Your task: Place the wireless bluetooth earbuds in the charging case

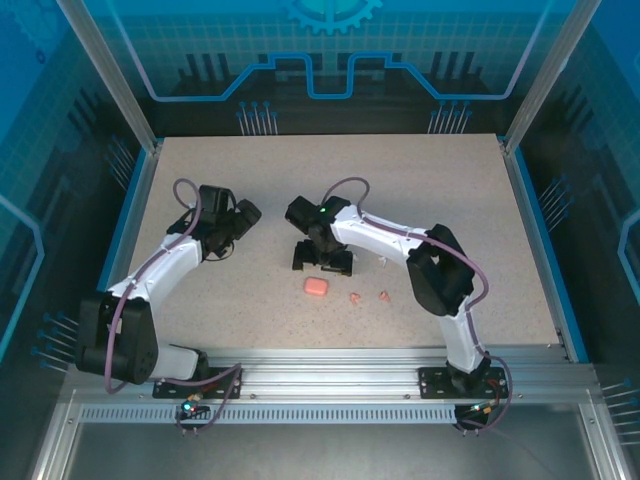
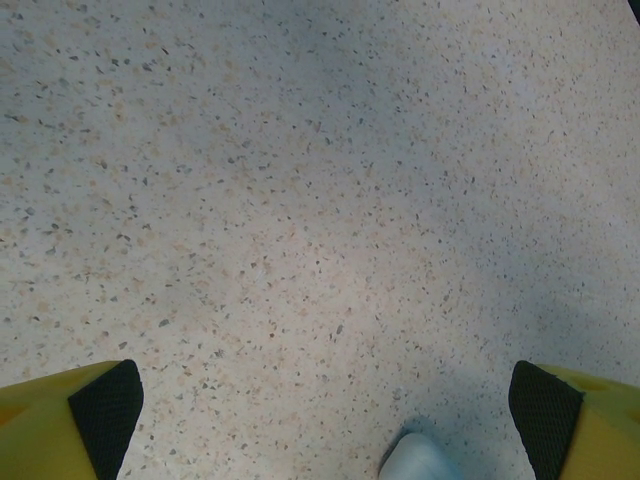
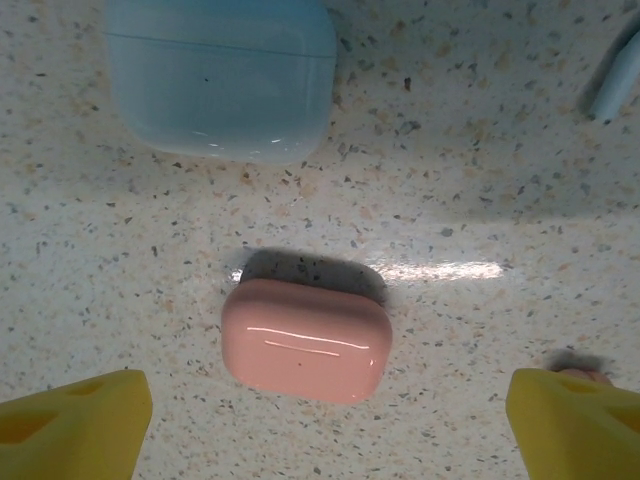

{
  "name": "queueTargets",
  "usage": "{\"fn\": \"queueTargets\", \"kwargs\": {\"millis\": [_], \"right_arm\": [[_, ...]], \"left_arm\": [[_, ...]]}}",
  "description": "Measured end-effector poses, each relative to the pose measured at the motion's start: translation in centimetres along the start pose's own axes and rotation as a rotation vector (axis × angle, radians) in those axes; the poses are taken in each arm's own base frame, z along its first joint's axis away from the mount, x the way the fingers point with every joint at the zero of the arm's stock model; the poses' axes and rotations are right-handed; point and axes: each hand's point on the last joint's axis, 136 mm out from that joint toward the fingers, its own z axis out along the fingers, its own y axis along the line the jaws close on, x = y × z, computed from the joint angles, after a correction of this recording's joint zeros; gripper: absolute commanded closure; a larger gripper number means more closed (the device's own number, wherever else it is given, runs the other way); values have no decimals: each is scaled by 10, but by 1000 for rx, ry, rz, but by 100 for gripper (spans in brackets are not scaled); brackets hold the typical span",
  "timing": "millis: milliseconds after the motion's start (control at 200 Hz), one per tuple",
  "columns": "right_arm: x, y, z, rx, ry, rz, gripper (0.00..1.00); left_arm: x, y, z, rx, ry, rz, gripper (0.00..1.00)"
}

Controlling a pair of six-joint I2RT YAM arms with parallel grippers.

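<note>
One pink earbud [image 1: 355, 297] is seen lying on the table [image 1: 450, 190] in the lower middle of the top view. A second pink earbud [image 1: 384, 295] is laid just to its right. Both are tiny salmon-pink bits, far smaller than the cases. Their shape cannot be told, because they are so small in the picture.

The pink case [image 3: 305, 340] is found just left of the first earbud in the top view. In the middle of the right wrist view it is seen as smooth, shiny and round like a pebble, with its lid shut. A pale blue case [image 3: 220, 75] is seen above it, at the upper left, set apart and shut too. A pale piece [image 3: 612, 75] is cut off at the upper right edge. It may be a white earbud, but that cannot be told.

So nothing is judged to be done yet. No earbud has been put in, and a lid must be opened first.

The right gripper [image 3: 320, 430] is held wide open over the pink case, with nothing in it. The left gripper [image 2: 325, 425] is wide open too, over bare table. A pale round thing [image 2: 420, 462] is seen at the bottom edge there, and what it is cannot be told.
</note>
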Motion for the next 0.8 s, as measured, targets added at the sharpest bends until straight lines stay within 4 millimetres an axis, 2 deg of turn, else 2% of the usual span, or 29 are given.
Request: {"fn": "queueTargets", "kwargs": {"millis": [390, 795], "right_arm": [[8, 12, 28, 75, 55, 60, 8], [14, 13, 35, 105, 67, 69, 11]], "left_arm": [[-7, 12, 1, -7, -15, -30, 1], [-10, 12, 0, 3, -17, -34, 1]]}}
